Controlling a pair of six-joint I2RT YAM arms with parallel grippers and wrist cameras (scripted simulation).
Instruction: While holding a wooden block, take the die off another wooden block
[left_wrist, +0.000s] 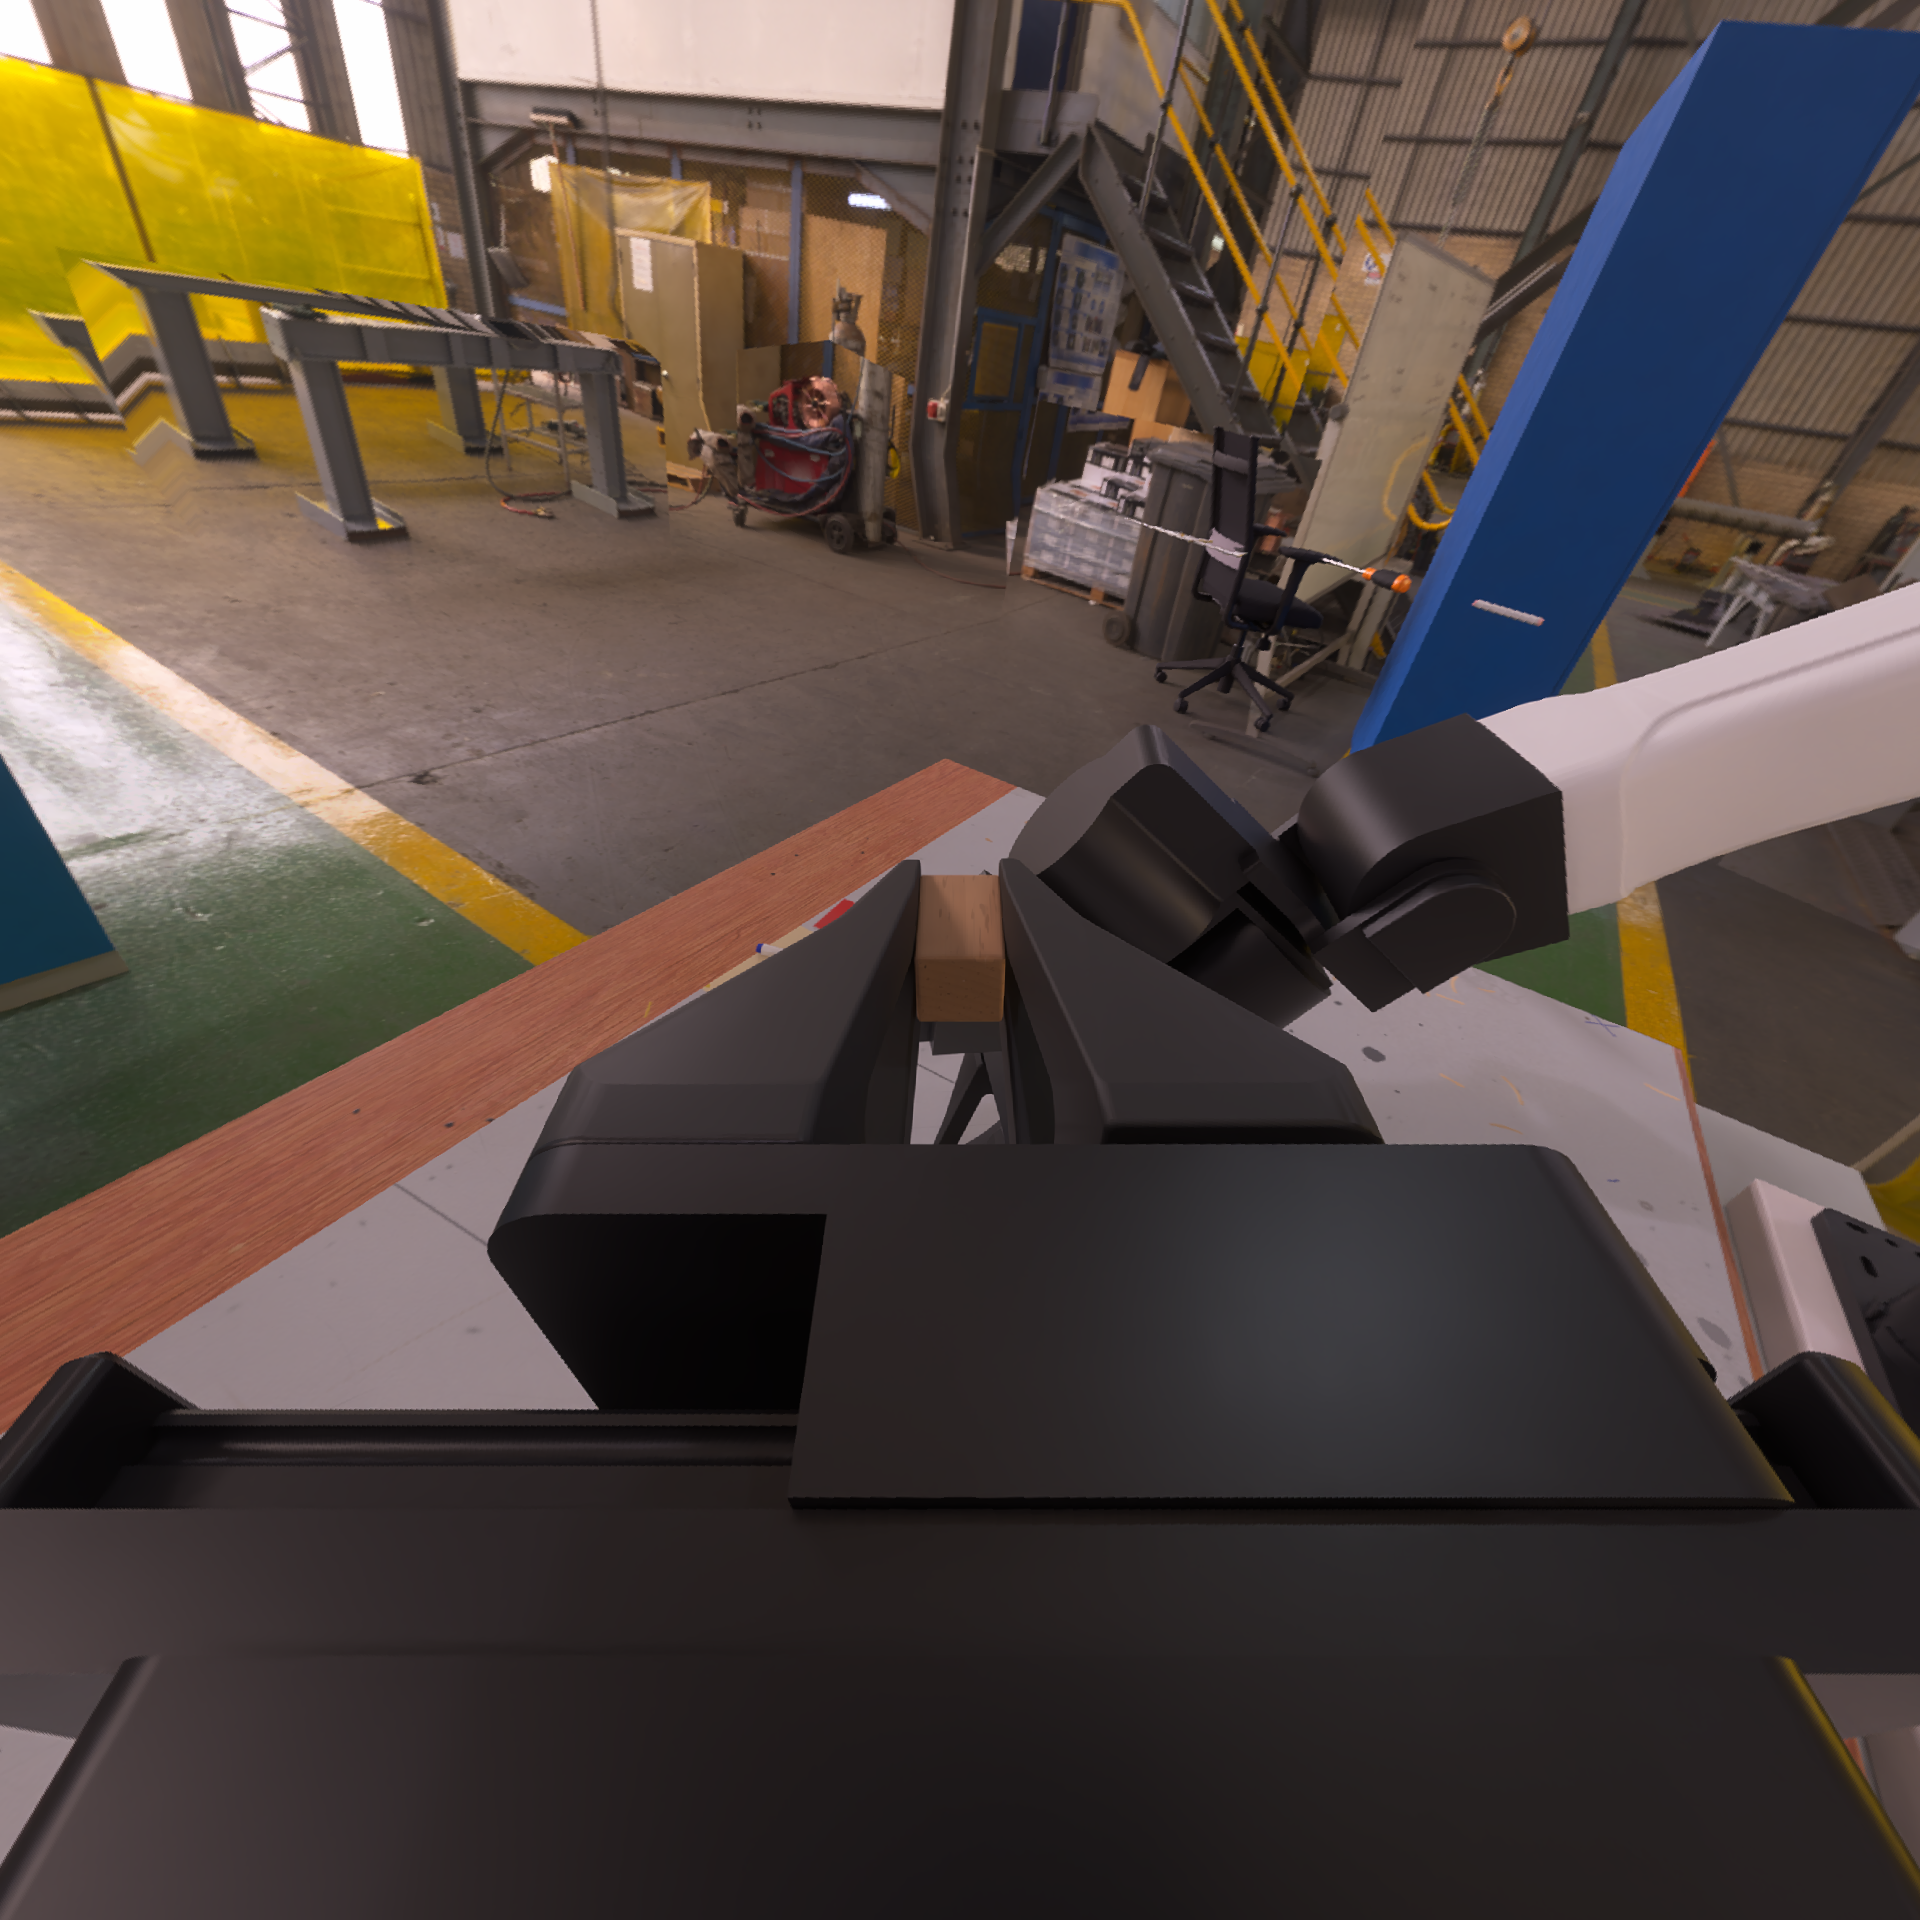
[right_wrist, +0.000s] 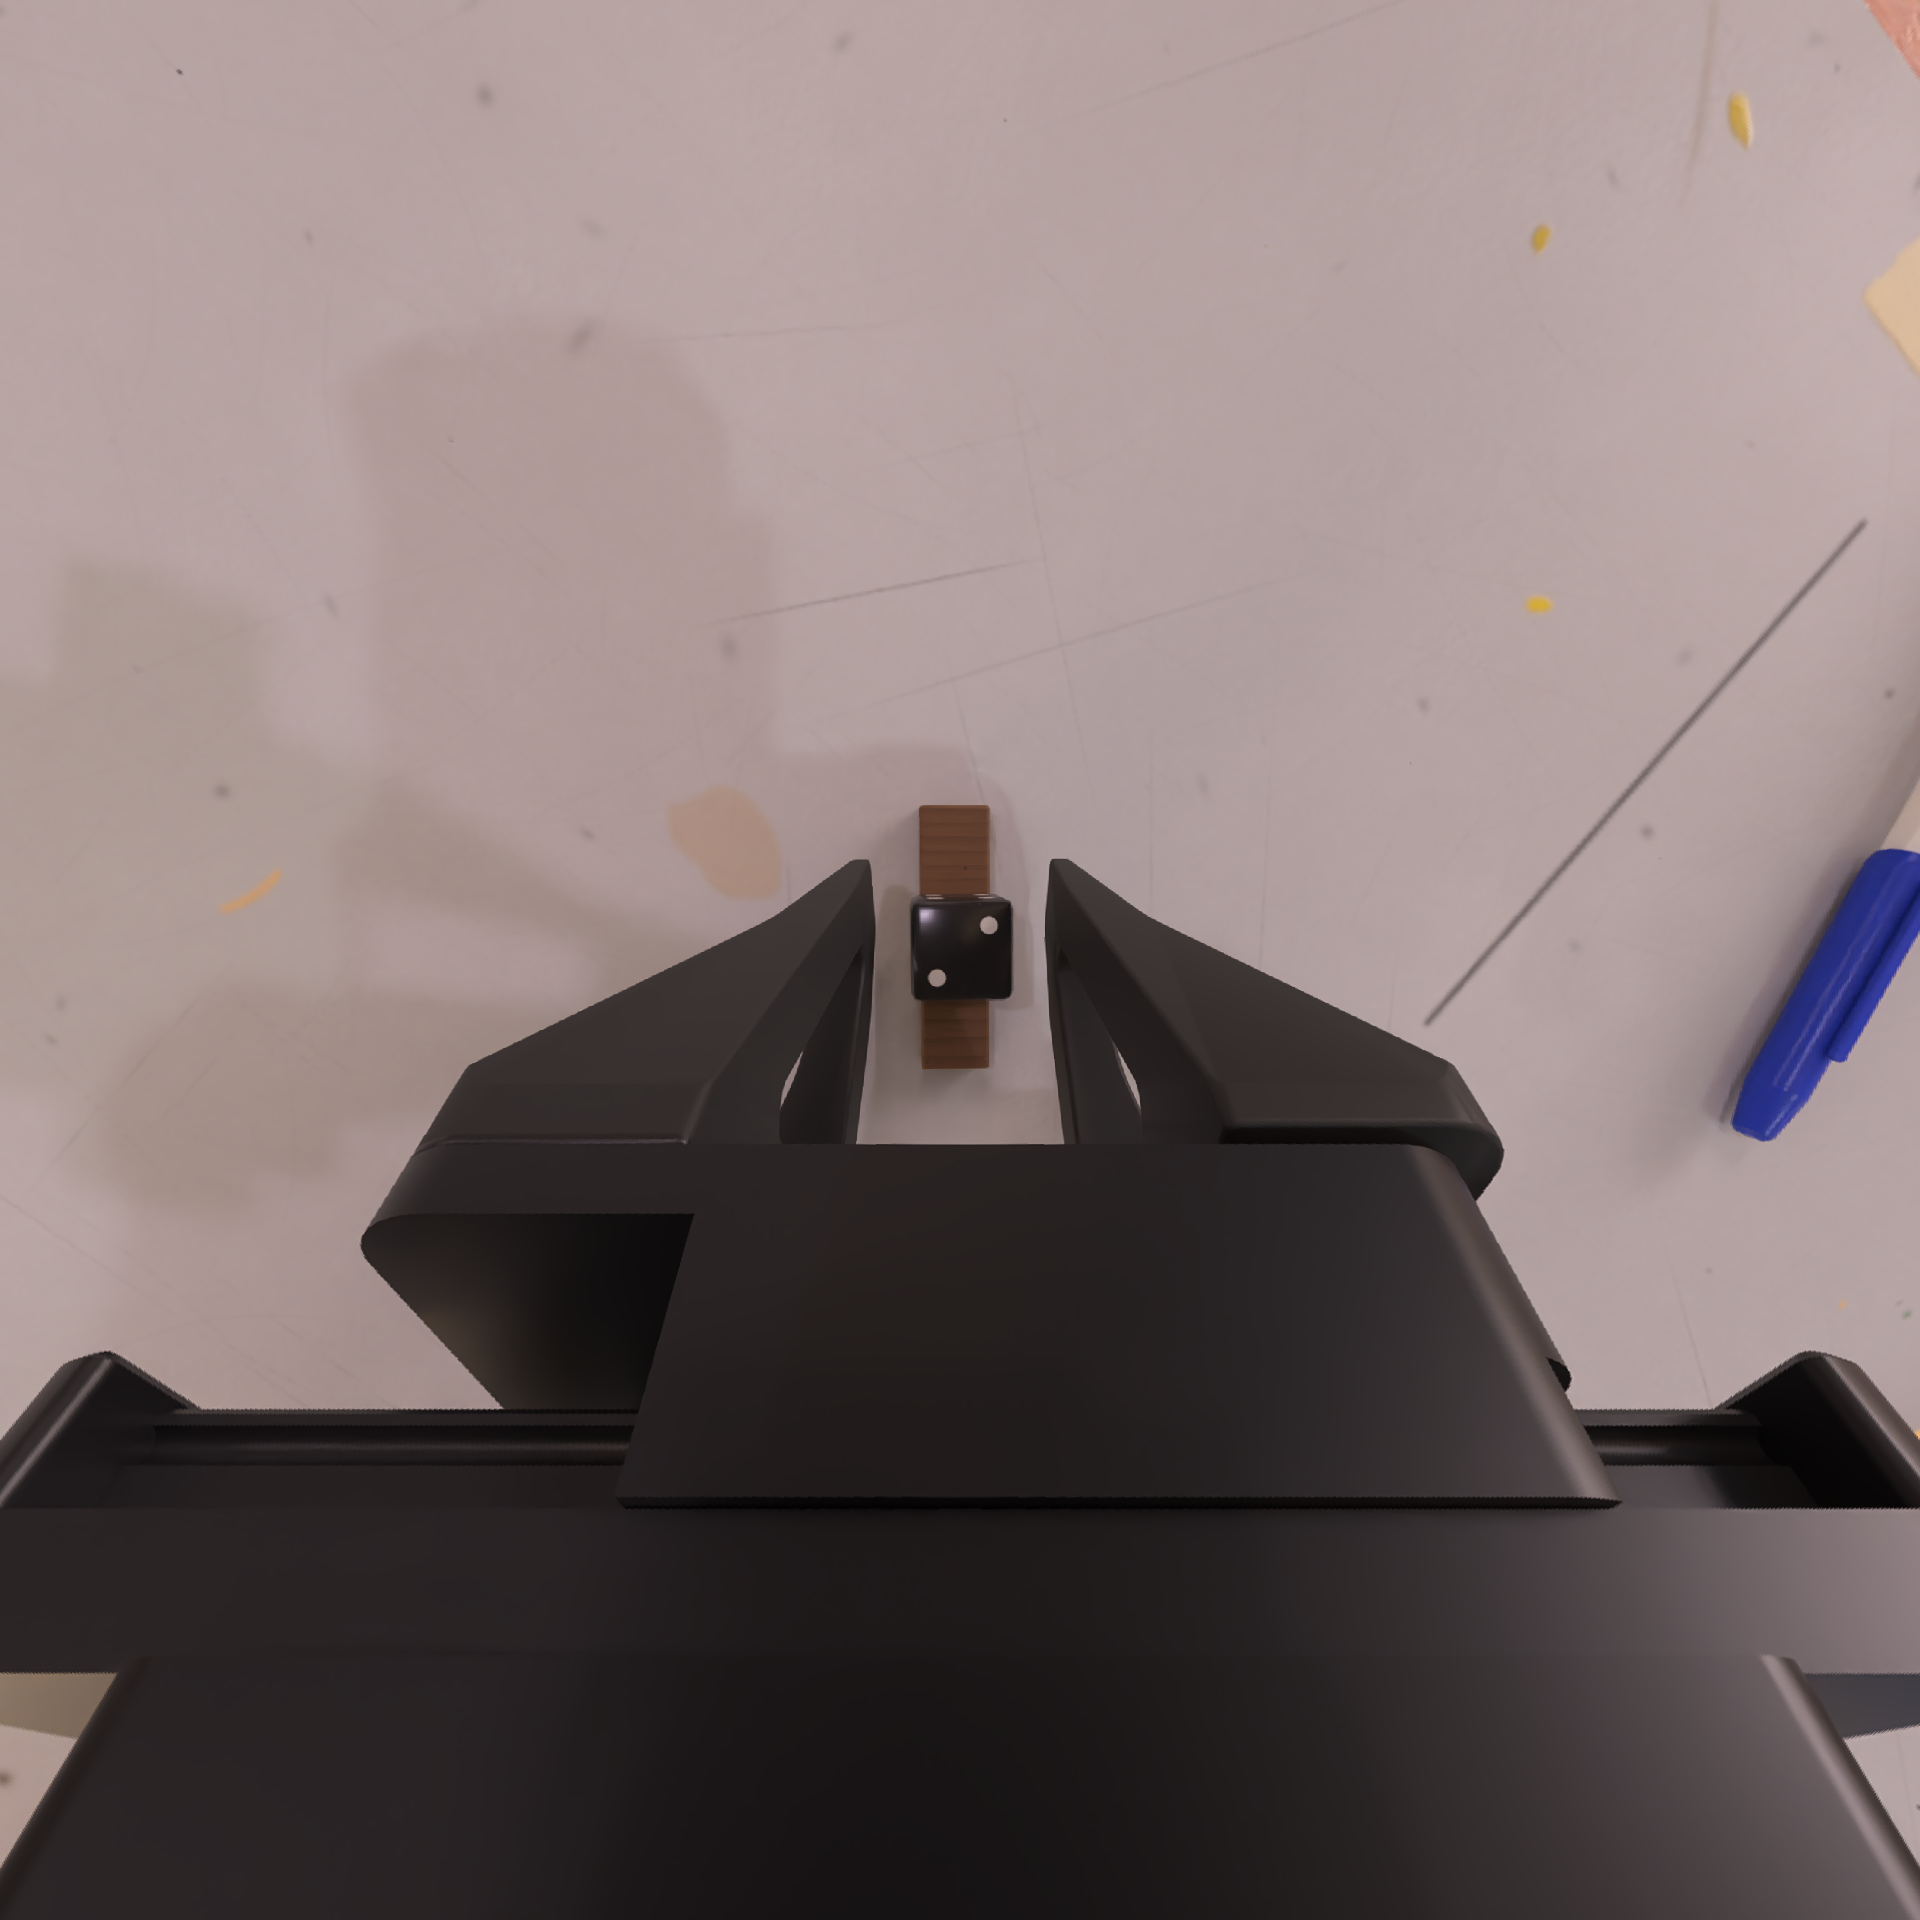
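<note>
In the left wrist view my left gripper is shut on a light wooden block and holds it above the table. The other arm's black wrist and white link are close on its right. In the right wrist view my right gripper is open and points straight down. A black die with white pips lies between its fingertips, with small gaps on both sides. The die sits on a dark brown wooden block that lies flat on the white table.
A blue marker lies on the table at the right of the right wrist view. A thin dark line crosses the table near it. The table's reddish wooden edge runs along the left in the left wrist view.
</note>
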